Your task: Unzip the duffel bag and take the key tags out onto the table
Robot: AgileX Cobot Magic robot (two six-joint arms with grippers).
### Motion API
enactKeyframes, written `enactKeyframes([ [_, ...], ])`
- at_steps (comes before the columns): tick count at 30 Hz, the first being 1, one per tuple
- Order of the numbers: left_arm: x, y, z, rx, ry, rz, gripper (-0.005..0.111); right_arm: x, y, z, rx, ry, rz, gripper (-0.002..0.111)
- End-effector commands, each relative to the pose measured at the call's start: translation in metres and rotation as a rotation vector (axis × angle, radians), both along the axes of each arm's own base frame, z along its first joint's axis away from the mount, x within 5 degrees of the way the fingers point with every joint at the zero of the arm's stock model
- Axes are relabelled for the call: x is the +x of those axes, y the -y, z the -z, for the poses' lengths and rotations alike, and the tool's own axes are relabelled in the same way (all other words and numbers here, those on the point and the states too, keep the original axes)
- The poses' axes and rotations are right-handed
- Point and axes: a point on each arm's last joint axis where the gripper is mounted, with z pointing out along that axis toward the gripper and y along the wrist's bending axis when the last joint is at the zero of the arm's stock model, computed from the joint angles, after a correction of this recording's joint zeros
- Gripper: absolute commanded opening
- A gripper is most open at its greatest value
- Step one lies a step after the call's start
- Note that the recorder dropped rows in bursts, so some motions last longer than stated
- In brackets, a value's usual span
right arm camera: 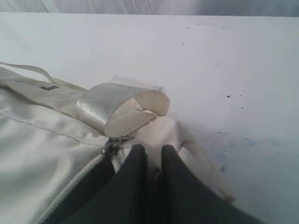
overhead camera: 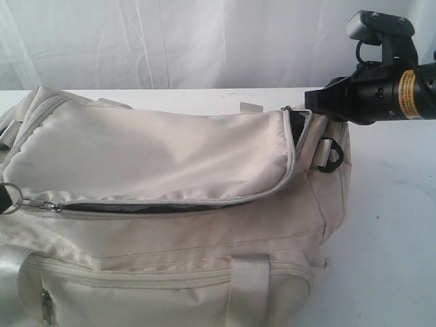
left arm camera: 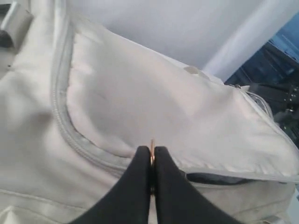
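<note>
The duffel bag (overhead camera: 170, 157) lay on the table (overhead camera: 395, 218) with its long axis running from left to right across the exterior view, one end pointing to each side and the top flap facing up. The zipper (overhead camera: 177, 204) along the near edge of the flap was partly apart, and a narrow strip of dark lining (overhead camera: 129, 208) showed in the gap. At the left end of the bag, the left gripper (left arm camera: 152, 151) had its two black fingers pressed together on a thin metal zipper pull (left arm camera: 152, 143). At the right end of the bag, near the black D-ring (overhead camera: 320, 162), the right gripper (right arm camera: 153, 150) nipped a fold of the bag's fabric. This was close to a zipper slider (right arm camera: 112, 144) and a webbing loop (right arm camera: 121, 105). Its fingers stood almost together with cloth between them.
</note>
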Motion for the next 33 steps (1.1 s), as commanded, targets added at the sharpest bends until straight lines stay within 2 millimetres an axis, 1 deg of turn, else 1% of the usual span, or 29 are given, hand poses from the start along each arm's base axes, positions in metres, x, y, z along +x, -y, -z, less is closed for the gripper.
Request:
enactKeyframes([
  [1,-0.002,-0.017,0.003,0.029,-0.009,-0.093,0.000,0.007,0.008,-0.006,-0.009,0.034,0.095,0.000],
  [5,-0.004,-0.031,0.003,0.019,-0.010,-0.173,0.000,0.007,0.008,-0.006,-0.009,0.034,0.095,0.000],
  [7,-0.006,-0.036,-0.002,0.015,0.005,-0.198,0.000,0.007,0.008,-0.006,-0.009,0.034,0.095,0.000],
  [12,-0.006,-0.055,-0.016,0.121,0.037,-0.318,0.000,0.007,0.008,-0.006,-0.016,0.040,0.088,0.000],
  [15,-0.007,-0.061,-0.024,0.170,0.049,-0.353,0.000,0.007,0.008,-0.006,-0.029,0.051,0.076,0.001],
  [18,-0.008,-0.057,-0.029,0.175,0.096,-0.293,0.000,0.007,0.008,-0.006,-0.038,0.059,0.070,0.009],
  [20,-0.008,-0.052,-0.032,0.193,0.137,-0.237,0.000,0.007,0.008,-0.007,-0.035,0.060,0.065,0.021],
  [22,-0.009,-0.048,-0.033,0.216,0.172,-0.185,0.000,0.005,0.007,-0.009,-0.032,0.067,0.049,0.037],
  [23,-0.010,-0.047,-0.033,0.224,0.181,-0.169,0.000,0.002,0.006,-0.013,-0.026,0.078,0.034,0.046],
  [24,-0.010,-0.046,-0.034,0.241,0.194,-0.155,0.000,-0.001,0.005,-0.018,-0.023,0.096,0.002,0.052],
  [25,-0.010,-0.045,-0.034,0.263,0.207,-0.139,0.000,-0.006,0.002,-0.024,-0.023,0.125,-0.050,0.057],
  [26,-0.010,-0.044,-0.034,0.284,0.215,-0.130,0.000,-0.011,-0.001,-0.032,-0.023,0.160,-0.116,0.061],
  [30,-0.012,-0.043,-0.031,0.387,0.240,-0.082,0.000,-0.041,-0.018,-0.068,0.006,0.318,-0.401,0.061],
  [33,-0.014,-0.040,-0.026,0.459,0.227,-0.016,0.000,-0.068,-0.038,-0.087,0.027,0.413,-0.585,0.061],
])
